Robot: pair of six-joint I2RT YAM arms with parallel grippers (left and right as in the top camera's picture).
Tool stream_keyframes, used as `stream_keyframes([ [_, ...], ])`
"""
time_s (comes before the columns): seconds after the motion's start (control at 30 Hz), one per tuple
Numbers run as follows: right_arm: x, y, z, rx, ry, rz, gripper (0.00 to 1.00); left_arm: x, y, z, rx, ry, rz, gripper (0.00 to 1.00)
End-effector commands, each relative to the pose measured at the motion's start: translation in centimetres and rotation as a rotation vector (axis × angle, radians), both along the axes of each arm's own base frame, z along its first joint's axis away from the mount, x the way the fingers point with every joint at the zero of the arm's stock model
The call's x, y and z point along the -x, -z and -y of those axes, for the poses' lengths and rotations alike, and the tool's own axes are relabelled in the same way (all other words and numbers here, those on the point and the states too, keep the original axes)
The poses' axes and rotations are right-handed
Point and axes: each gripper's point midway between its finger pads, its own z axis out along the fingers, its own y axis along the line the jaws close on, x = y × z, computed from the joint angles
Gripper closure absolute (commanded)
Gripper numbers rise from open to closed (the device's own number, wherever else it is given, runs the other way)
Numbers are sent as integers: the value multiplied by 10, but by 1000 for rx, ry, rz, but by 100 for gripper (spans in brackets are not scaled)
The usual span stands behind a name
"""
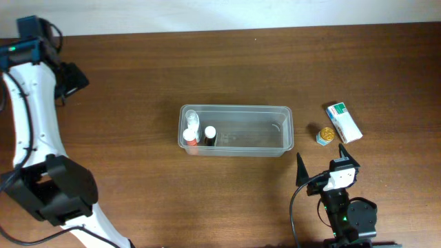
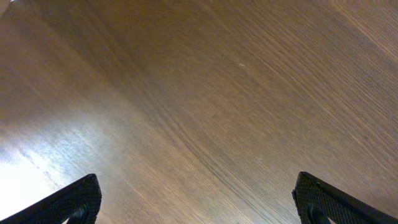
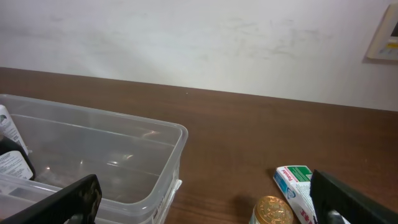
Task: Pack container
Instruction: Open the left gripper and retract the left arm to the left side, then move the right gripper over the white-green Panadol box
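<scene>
The clear plastic container (image 1: 275,110) sits mid-table and holds three small bottles at its left end, a white one, a red one with a white cap and a dark one with a white cap (image 1: 209,135). It also shows in the right wrist view (image 3: 168,134). A small jar with a gold lid (image 1: 325,134) (image 3: 273,210) and a green-and-white carton box (image 1: 343,122) (image 3: 292,182) lie right of the container. My right gripper (image 1: 326,164) (image 3: 205,208) is open and empty, near the front edge, just in front of the jar. My left gripper (image 1: 74,81) (image 2: 198,202) is open and empty over bare wood at the far left.
The table's far edge meets a white wall (image 3: 199,43). The left arm's white links and base (image 1: 41,172) stand along the table's left side.
</scene>
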Motion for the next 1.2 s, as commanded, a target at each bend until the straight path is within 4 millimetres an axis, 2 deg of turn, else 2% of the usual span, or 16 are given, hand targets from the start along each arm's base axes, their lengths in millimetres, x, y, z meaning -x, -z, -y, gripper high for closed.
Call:
stream_keyframes([
  [0.0,0,2,3,4,13,-2,2,5,-2,-17,-10,-37,1,1],
  [0.37,0,-1,4,12,19,10,2,7,-2,-20,-10,-44,0,0],
  [0.43,0,-16,-1,-4,-8,69,2,7,-2,-20,-10,-44,0,1],
  [0.53,7,-48,-24,-9,-148,198,2,7,-2,-20,-10,-44,0,1],
  [0.63,9,-72,-10,-11,-65,225,2,7,-2,-20,-10,-44,0,0],
  [0.73,9,-92,6,-12,26,180,2,7,-2,-20,-10,-44,0,1],
  [0.83,5,-107,7,-6,36,97,2,7,-2,-20,-10,-44,0,1],
  [1.03,-27,-128,6,24,35,-148,2,7,-2,-20,-10,-44,0,1],
  [1.17,-50,-141,14,31,67,-324,2,7,-2,-20,-10,-45,0,1],
])
